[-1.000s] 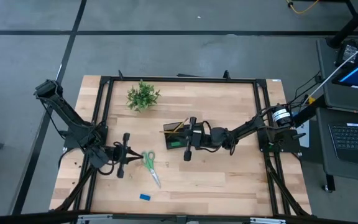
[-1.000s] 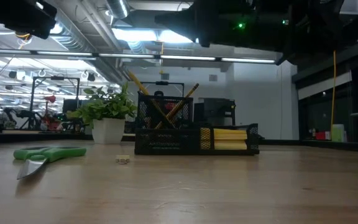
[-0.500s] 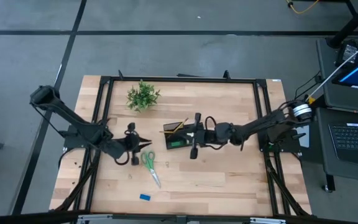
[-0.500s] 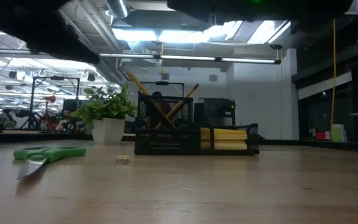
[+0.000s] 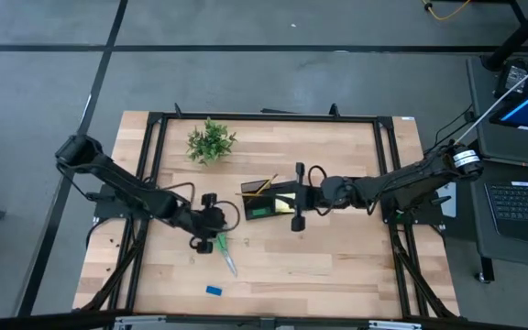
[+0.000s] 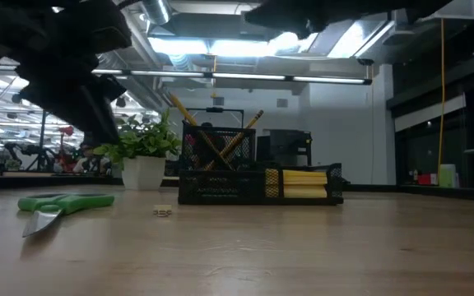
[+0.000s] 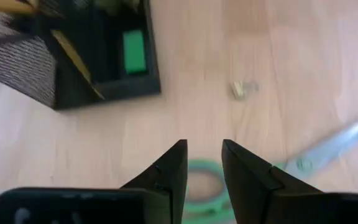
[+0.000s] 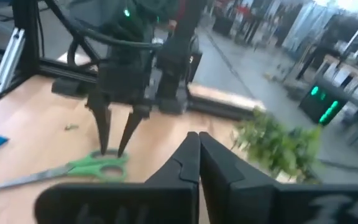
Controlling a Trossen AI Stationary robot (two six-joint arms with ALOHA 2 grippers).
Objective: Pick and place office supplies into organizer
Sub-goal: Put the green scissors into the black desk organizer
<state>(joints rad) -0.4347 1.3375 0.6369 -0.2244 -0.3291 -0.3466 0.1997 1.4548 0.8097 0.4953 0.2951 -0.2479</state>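
Green-handled scissors [image 5: 222,247] lie flat on the table; they also show in the low view [image 6: 62,202]. My left gripper [image 7: 204,155] is open and hovers just above their handle rings [image 7: 199,182], one finger on each side. The black organizer [image 5: 266,202] holds yellow pencils [image 6: 220,140], a yellow sticky-note pad [image 6: 304,182] and a green block [image 7: 133,51]. My right gripper [image 5: 298,216] is shut and empty, lifted above the organizer's right part. A blue block [image 5: 214,291] lies near the front edge.
A potted plant [image 5: 211,142] stands at the far left of the table. A tiny scrap [image 7: 240,89] lies between the scissors and the organizer. Black frame rails [image 5: 150,165] run along the table's sides. Bare wood lies to the near right.
My left gripper has gone toward the table's right and come down over the scissors' handles. My right gripper has drawn back toward the table's right edge. The scissors and organizer have stayed in place.
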